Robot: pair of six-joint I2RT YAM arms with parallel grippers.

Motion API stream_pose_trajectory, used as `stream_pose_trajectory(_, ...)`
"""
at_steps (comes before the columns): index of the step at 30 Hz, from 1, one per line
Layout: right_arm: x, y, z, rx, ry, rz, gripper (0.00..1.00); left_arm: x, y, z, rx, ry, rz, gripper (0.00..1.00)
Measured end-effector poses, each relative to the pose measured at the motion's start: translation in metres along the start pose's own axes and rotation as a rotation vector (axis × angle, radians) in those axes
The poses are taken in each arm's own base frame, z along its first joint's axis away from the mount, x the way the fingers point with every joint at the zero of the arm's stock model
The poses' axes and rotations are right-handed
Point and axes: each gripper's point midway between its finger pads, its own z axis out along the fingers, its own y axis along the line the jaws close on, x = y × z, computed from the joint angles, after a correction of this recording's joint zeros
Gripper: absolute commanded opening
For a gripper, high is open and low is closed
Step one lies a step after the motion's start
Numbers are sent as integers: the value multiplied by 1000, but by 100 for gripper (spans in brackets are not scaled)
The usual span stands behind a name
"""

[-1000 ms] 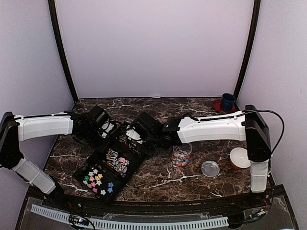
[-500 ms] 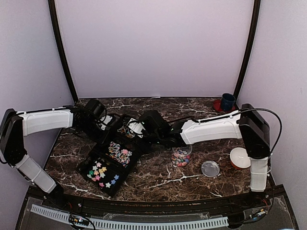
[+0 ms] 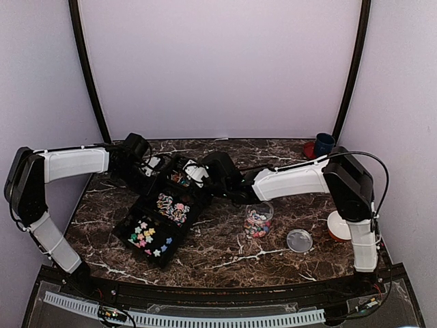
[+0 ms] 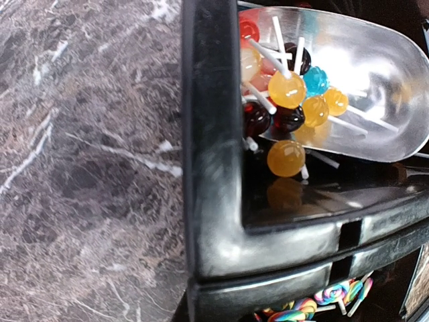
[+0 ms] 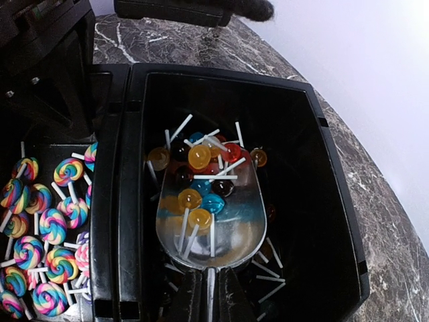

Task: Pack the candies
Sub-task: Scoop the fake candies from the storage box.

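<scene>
Candies (image 5: pixel 200 157) are held in the scoop (image 5: pixel 231 231) gripped by the right tool (image 5: pixel 210 296); the tray (image 5: pixel 221 72) rim is clamped by the left tool (image 3: pixel 157 179).

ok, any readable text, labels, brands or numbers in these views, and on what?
None readable. The black three-compartment plastic tray, the shiny metal scoop and the dark blue cup show no lettering; the spirals on the rainbow swirl lollipops are pattern, not writing.

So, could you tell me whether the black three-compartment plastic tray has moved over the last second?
Yes: the black tray has shifted toward the back wall, judged against the small clear round jar, which stayed put.
</scene>
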Motion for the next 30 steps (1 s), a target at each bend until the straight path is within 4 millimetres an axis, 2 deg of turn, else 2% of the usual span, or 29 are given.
stream_pose_trajectory(5,-1,-12,3,29,-47,37,0,-12,4,1,-4,-14,-20,0)
stream_pose_trajectory(15,6,-12,0,29,-139,100,0,-10,5,2,11,-6,-71,0)
stream_pose_trajectory(30,15,-14,-23,38,-216,131,0,-9,0,5,60,-9,-97,0)
